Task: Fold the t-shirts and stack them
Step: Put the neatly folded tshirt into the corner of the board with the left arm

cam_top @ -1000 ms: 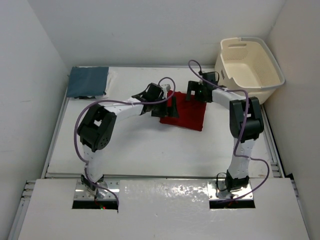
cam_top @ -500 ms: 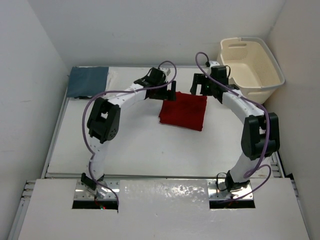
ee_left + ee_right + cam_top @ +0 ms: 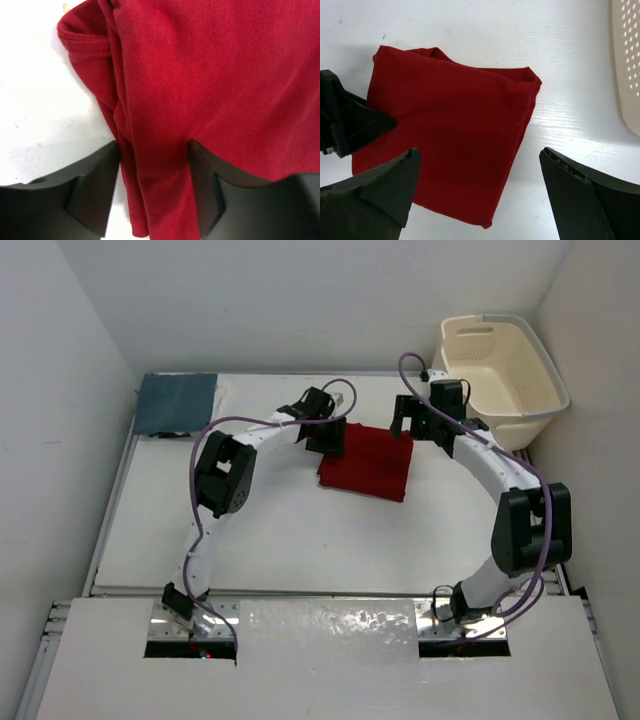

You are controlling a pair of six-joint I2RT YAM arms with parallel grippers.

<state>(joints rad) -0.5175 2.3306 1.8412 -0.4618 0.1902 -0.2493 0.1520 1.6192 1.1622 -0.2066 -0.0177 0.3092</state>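
Far across the white bench [image 3: 280, 520], the folded bright red cloth t-shirt [image 3: 368, 462] lies with the left end effector [image 3: 155, 165] half-closed astride its edge, grip unclear, right end effector [image 3: 477, 160] wide above; next, probably a firm pinch to lift it for stacking

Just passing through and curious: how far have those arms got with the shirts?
Done: a blue shirt lies folded at the far left corner, and the red shirt lies folded in the middle. In hand: the left jaws are closing on the red shirt's edge, and the right jaws hang open over its far side. Left: stacking it, probably on the blue one. No other shirt shows.
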